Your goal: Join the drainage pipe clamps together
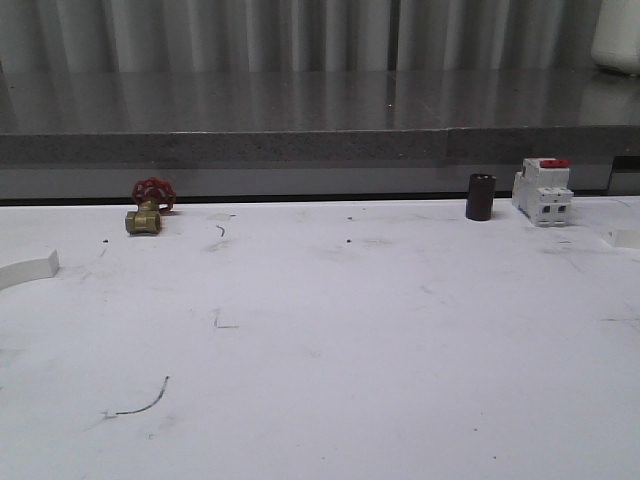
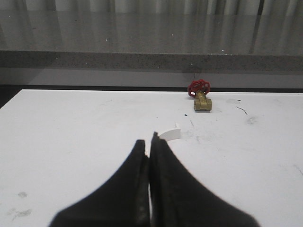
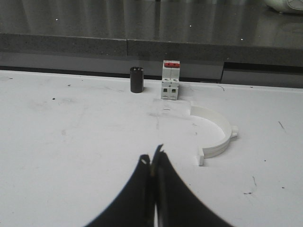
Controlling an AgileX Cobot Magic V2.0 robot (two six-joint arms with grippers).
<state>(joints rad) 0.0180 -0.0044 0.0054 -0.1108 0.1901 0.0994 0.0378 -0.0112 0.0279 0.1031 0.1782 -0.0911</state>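
Observation:
One drainage pipe clamp, a white half-ring with flat end flanges and a small outer tab, lies flat on the table. It is ahead and to one side of my right gripper, which is shut with nothing in it. In the front view a corner of this clamp shows at the right edge. An end of the other clamp pokes in at the left edge. That same end peeks out just past my left gripper, which is shut and empty; the fingers hide the rest of the clamp.
A brass valve with a red handwheel stands at the back left. At the back right, a black cylinder stands next to a white breaker with a red switch. A grey ledge runs behind the white table.

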